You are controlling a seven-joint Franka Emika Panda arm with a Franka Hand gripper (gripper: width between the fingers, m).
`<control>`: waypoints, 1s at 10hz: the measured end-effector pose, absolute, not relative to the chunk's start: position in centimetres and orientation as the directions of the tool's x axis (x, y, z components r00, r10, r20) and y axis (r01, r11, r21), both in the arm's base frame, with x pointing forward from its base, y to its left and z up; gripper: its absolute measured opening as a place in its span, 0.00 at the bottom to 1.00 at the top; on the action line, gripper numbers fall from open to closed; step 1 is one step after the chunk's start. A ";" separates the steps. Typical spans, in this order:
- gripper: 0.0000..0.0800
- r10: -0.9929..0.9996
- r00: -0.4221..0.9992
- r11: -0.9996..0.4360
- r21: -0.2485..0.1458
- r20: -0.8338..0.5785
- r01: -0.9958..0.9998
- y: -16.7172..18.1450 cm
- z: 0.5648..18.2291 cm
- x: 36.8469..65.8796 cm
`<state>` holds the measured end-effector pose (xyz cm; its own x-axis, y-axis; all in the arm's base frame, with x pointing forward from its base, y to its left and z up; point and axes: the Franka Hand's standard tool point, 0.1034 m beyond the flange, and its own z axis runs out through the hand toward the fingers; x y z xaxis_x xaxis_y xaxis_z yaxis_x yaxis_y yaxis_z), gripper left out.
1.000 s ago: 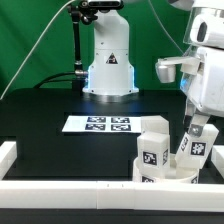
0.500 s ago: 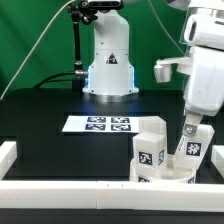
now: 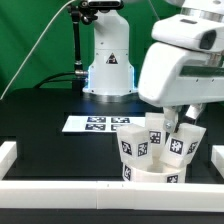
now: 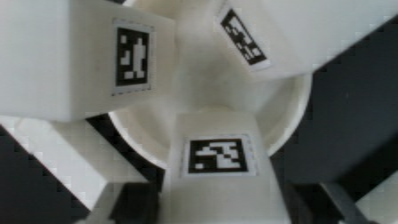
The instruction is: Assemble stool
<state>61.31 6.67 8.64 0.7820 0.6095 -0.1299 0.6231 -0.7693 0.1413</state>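
Note:
The stool stands upside down at the front of the exterior view's right. Its round white seat (image 3: 150, 174) lies on the black table and three tagged white legs stand up from it: one (image 3: 133, 146), one (image 3: 156, 128) and one (image 3: 181, 148). My gripper (image 3: 176, 124) comes down from above onto the right-hand leg. In the wrist view that leg (image 4: 222, 165) fills the gap between my dark fingers (image 4: 135, 196), which press its sides. The seat (image 4: 285, 105) and the two other legs (image 4: 107, 60) (image 4: 267, 40) lie beyond it.
The marker board (image 3: 95, 124) lies flat behind the stool. A long white rail (image 3: 60, 186) runs along the table's front and another rail (image 3: 6, 153) stands at the exterior view's left. The arm's white base (image 3: 108, 62) stands at the back.
The arm's hand has swung to the exterior view's left and turned. The stool with its legs has shifted left with it, away from the right edge.

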 end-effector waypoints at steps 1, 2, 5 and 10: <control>0.42 0.558 0.821 -0.807 0.150 -0.120 0.571 6.7 8.7 61.3; 0.42 0.504 0.857 -0.842 0.158 -0.110 0.516 6.7 8.7 61.3; 0.42 0.347 0.934 -0.919 0.171 -0.080 0.356 6.6 8.7 61.3; 0.42 -0.193 0.981 -0.981 0.033 -0.011 -0.193 4.5 8.5 61.3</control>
